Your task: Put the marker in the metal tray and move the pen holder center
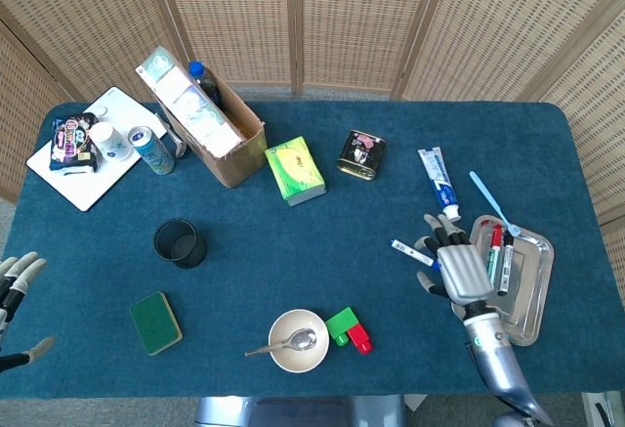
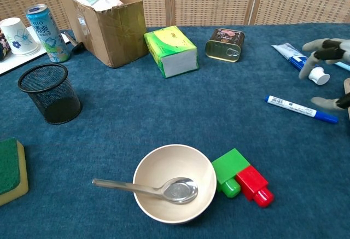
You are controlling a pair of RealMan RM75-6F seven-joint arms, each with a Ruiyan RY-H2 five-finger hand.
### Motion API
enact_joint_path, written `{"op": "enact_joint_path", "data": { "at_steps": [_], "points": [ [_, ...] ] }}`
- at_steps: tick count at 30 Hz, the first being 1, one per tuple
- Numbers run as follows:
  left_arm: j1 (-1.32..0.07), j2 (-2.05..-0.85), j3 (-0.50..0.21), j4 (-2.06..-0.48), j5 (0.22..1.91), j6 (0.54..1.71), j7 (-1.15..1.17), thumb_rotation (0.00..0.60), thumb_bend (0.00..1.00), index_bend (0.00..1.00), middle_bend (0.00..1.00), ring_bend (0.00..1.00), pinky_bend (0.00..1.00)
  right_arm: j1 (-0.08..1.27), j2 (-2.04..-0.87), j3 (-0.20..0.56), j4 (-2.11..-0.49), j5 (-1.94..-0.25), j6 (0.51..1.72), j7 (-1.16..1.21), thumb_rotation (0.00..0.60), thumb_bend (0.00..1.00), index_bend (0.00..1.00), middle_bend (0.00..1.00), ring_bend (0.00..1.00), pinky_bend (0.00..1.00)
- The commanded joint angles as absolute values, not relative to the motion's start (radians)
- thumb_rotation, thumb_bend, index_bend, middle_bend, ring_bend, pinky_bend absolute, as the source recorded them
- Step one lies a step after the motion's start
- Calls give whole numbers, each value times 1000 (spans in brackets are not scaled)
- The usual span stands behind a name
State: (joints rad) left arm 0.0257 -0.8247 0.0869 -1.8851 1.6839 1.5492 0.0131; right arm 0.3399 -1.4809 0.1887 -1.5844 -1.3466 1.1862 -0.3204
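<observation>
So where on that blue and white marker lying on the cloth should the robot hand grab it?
Probably around the white middle of the marker, coming straight down from above. It lies flat on the table with open cloth on both long sides, so fingers can close across its thin barrel. The right robot hand hovers just over its blue-capped end.

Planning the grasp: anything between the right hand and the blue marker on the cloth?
Nothing visible. The right hand hovers open right at the blue marker, fingers spread over its cap end. The metal tray lies just beyond, path clear.
</observation>
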Motion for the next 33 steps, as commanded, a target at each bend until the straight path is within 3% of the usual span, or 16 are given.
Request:
{"op": "enact_joint_path", "data": {
  "at_steps": [1, 33],
  "points": [
    [24, -825, 86, -1885, 1680, 1546, 13, 600, 104, 0, 0, 0, 32, 367, -1516, 203, -1550, -1319, 1167, -348, 600, 346, 374, 0, 0, 201],
    [18, -826, 90, -1887, 1672, 1525, 18, 600, 104, 0, 0, 0, 32, 423, -1745, 187, -1214, -1270, 1187, -288, 600, 371, 408, 0, 0, 204]
  ]
}}
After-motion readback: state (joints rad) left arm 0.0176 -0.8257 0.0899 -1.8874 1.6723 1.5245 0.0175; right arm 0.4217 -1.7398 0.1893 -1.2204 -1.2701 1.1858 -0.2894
